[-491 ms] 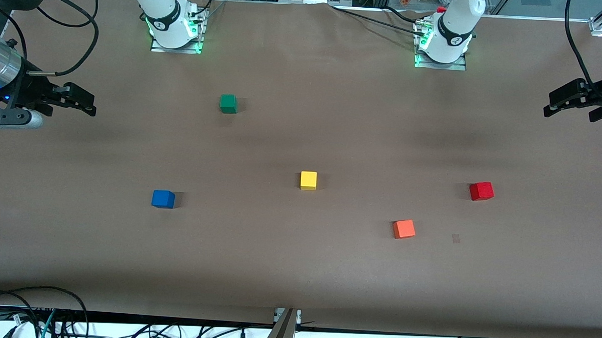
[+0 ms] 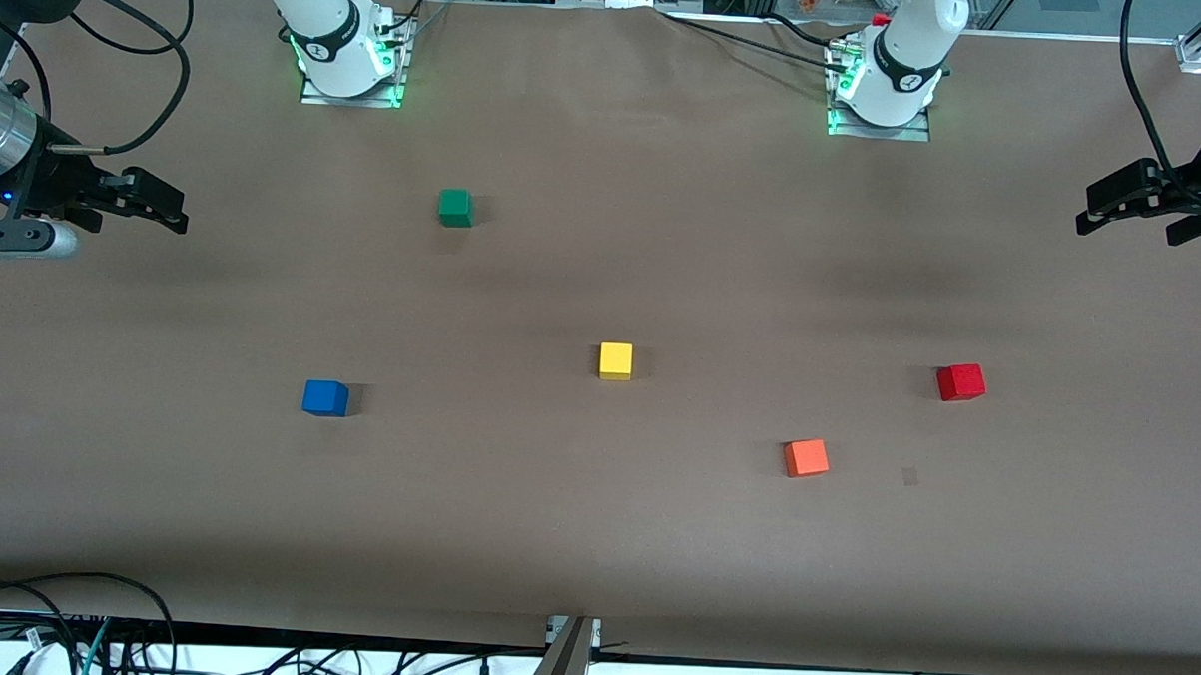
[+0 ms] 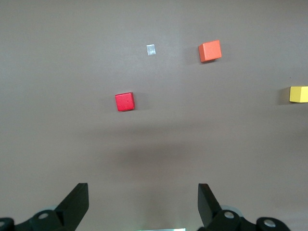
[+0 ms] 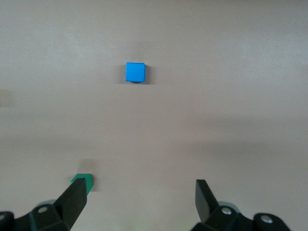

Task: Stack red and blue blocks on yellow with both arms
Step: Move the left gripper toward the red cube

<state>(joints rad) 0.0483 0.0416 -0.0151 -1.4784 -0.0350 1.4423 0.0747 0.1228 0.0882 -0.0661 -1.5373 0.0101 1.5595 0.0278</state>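
Note:
The yellow cube (image 2: 616,361) sits mid-table. The deep red cube (image 2: 961,382) lies toward the left arm's end; it also shows in the left wrist view (image 3: 124,102). The blue cube (image 2: 325,398) lies toward the right arm's end; it also shows in the right wrist view (image 4: 135,72). My left gripper (image 2: 1132,214) is open and empty, high over the table's edge at its own end; its own camera shows it too (image 3: 143,202). My right gripper (image 2: 156,205) is open and empty, high over its end; its own camera shows it too (image 4: 139,199).
An orange-red cube (image 2: 806,458) lies nearer the front camera than the red cube, and shows in the left wrist view (image 3: 210,51). A green cube (image 2: 455,208) lies nearer the arm bases, and shows in the right wrist view (image 4: 83,181). The yellow cube peeks into the left wrist view (image 3: 299,94).
Both grippers have hardly moved. The cubes have not moved.

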